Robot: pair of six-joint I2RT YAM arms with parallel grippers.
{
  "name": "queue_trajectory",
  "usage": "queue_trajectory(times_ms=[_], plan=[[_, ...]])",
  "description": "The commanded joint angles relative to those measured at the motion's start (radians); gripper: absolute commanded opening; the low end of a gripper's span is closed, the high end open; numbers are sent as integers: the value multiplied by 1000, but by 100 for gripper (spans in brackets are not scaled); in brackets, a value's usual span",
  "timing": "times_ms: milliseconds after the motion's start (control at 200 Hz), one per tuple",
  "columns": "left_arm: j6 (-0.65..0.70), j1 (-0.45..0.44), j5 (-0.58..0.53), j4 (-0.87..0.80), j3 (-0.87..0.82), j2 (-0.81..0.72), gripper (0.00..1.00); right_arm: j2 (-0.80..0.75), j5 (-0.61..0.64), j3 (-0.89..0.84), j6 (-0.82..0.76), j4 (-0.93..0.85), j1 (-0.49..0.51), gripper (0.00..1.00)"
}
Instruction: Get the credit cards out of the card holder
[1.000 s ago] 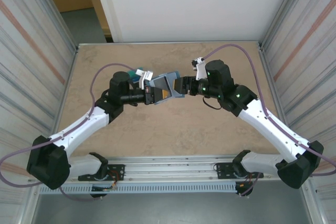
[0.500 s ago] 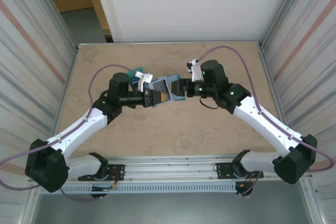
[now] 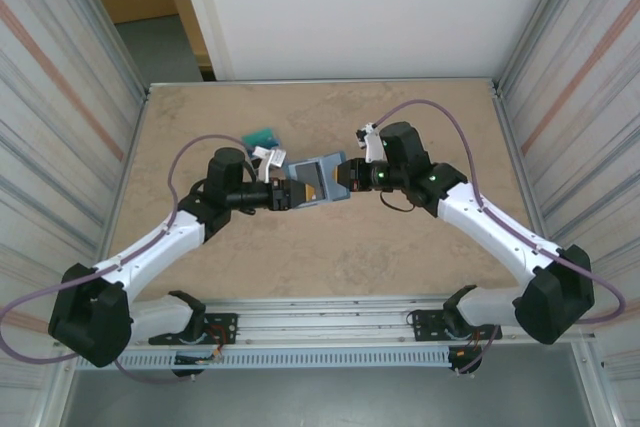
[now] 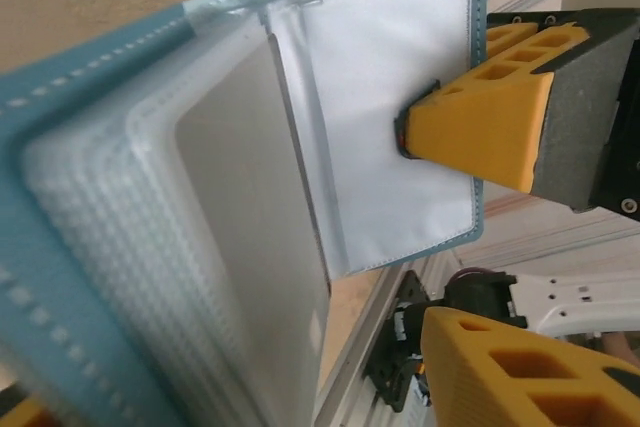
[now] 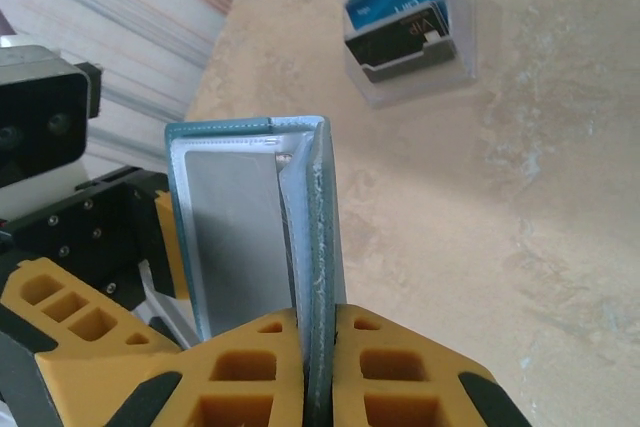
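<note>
**Card holder (image 3: 322, 169) held up between two robot arms**

The slate-blue holder hangs in the air above the table (image 3: 330, 257). The right gripper (image 5: 318, 322) is pinched flat on one edge of it, while the left gripper (image 4: 420, 227) stands with jaws apart, one fingertip (image 4: 470, 122) a little away from the clear sleeves (image 4: 385, 107). Teal, blue and dark credit cards (image 5: 395, 2) stand in a clear tray (image 5: 462, 47) on the table, well apart from the holder. A grey card (image 5: 235, 232) seems to sit in a sleeve. The soft holder will probably flex under a pull. The stiff, slick, light card is best nipped at an exposed edge.
</note>
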Motion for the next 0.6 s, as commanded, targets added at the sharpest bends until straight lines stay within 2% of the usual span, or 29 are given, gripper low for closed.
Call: queue_trajectory(times_ms=[0, 100, 266, 596], plan=[[-8, 14, -51, 14, -36, -9, 65, 13, -6, -19, 18, 31, -10, 0], [-19, 16, -126, -21, -67, -2, 74, 39, -11, -30, 29, 29, -8, 0], [-80, 22, -302, -72, -142, -46, 98, 85, -1, -42, 56, 26, -5, 0], [-76, 22, -577, -265, -177, -236, 99, 214, -22, -27, 121, 53, 16, 0]])
